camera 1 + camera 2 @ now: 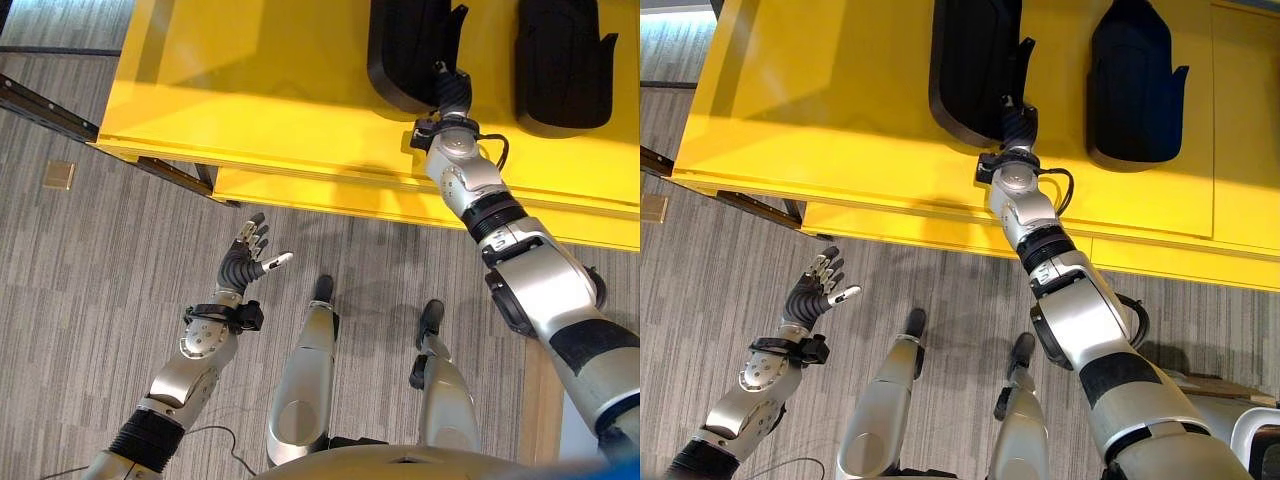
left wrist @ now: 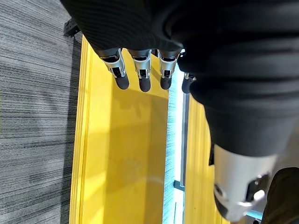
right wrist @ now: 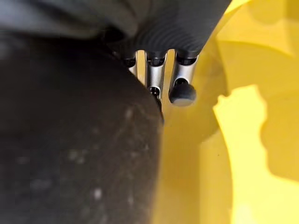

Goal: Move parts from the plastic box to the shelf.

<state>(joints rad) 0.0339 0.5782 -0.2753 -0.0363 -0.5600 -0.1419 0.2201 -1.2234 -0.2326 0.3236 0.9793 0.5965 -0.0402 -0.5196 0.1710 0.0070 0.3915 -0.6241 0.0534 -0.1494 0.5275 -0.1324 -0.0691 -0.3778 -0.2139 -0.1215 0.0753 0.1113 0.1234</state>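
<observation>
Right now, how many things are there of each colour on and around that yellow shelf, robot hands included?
Black parts: 2, one at the right hand, one beside it
Yellow shelf: 1
Silver hands: 2, counting the left hand over the floor
Total: 5

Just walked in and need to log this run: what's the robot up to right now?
The right hand reaches onto the yellow shelf, its fingers at the near edge of a black part lying there; whether it grips is unclear. A second black part lies beside it on the shelf. The left hand hangs open over the carpet, holding nothing.
</observation>
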